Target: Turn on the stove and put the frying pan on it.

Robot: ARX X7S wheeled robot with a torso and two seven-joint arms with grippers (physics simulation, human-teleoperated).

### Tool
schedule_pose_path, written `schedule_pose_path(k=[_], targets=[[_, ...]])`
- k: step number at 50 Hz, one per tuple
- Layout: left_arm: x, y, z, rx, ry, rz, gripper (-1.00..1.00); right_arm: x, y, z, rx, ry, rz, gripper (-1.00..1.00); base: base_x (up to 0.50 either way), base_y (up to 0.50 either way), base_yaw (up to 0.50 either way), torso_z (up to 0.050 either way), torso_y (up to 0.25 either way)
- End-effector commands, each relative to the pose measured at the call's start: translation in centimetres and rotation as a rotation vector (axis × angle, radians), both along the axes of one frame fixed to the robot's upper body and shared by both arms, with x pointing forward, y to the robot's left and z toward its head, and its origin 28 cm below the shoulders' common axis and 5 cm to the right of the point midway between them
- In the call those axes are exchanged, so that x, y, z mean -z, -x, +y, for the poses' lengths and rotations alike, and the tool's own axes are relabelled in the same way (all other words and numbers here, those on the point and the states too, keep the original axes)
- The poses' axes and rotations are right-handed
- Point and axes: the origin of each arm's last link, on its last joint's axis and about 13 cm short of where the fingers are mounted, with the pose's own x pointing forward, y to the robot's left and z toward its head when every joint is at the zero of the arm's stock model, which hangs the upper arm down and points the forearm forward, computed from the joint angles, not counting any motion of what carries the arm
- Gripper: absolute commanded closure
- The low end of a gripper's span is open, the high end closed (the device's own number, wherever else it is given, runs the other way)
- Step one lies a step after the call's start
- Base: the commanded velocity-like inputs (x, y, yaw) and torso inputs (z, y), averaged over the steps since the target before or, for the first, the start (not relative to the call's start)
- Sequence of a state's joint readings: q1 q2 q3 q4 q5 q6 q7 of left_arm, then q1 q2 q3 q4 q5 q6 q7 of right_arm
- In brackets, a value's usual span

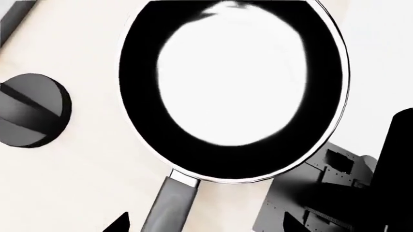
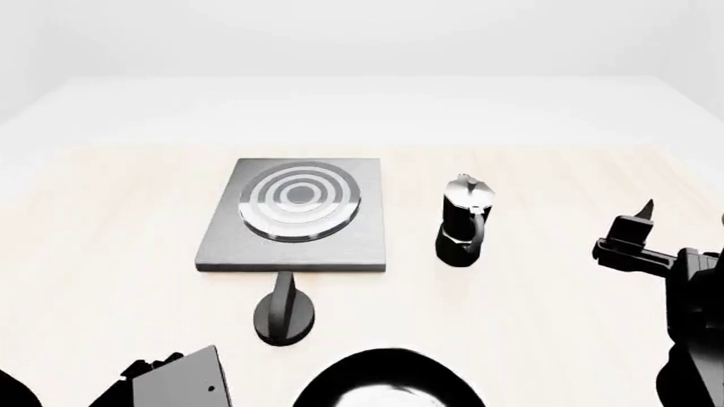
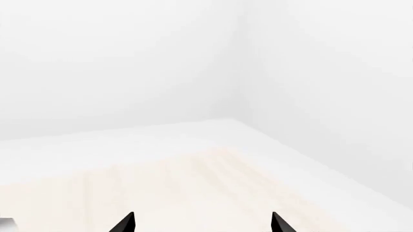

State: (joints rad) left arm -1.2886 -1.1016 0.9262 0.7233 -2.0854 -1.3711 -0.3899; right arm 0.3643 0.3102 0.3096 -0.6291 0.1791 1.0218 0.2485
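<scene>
Looking down over the table (image 2: 91, 254): stove (image 2: 297, 216) sits left of centre, flat grey plate w/ ringed burner (image 2: 300, 197) toward its far half. Knob (image 2: 284, 314) stands just near of the plate's near edge, apart from it. Moka pot (image 2: 465, 222) is upright, right of the stove, not touching it.

Pan (image 2: 385, 381) is at the very near edge of the head view, only its far rim showing, near & slightly right of the knob. It's on the table, not on the stove. My left wrist cam shows it from above: black rim, pale glossy inside, handle (image 1: 169, 203) running back toward my left gripper (image 1: 206, 227). Knob (image 1: 29, 110) shows beside the pan there, well clear of the rim.

Left fingers: two dark tips (image 1: 119, 223) at the frame edge, one each side of the handle, spread wide, not touching it as far as I can see.

Right gripper (image 2: 633, 227) is raised over the table's right side, right of the moka pot, apart from it. In the right wrist cam my two tips (image 3: 125, 223) stand well apart w/ nothing between them, pointing at bare table (image 3: 193, 183) and white wall.
</scene>
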Motion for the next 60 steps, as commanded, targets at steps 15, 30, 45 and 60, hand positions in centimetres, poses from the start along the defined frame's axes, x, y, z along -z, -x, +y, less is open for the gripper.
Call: schedule_pose_path(k=[15, 30, 45, 60], targets=[[1.30, 0.51, 0.22, -0.009, -0.011, 0.063, -1.00, 0.11, -0.04, -0.03, 0.018, 0.011, 0.018, -1.00, 0.00, 0.00, 0.00, 0.000, 0.000], [0.92, 0.63, 0.24, -0.021, -0.020, 0.084, -1.00, 0.29, -0.05, -0.06, 0.017, 0.011, 0.023, -1.00, 0.00, 0.00, 0.00, 0.000, 0.000], [0.88, 0.23, 0.58, -0.131, -0.080, 0.085, -1.00, 0.22, -0.07, -0.06, 0.015, 0.012, 0.021, -1.00, 0.00, 0.00, 0.00, 0.000, 0.000], [0.63, -0.07, 0.84, -0.155, -0.098, 0.063, -1.00, 0.07, -0.16, 0.05, 0.010, 0.015, 0.018, -1.00, 0.00, 0.00, 0.00, 0.000, 0.000]])
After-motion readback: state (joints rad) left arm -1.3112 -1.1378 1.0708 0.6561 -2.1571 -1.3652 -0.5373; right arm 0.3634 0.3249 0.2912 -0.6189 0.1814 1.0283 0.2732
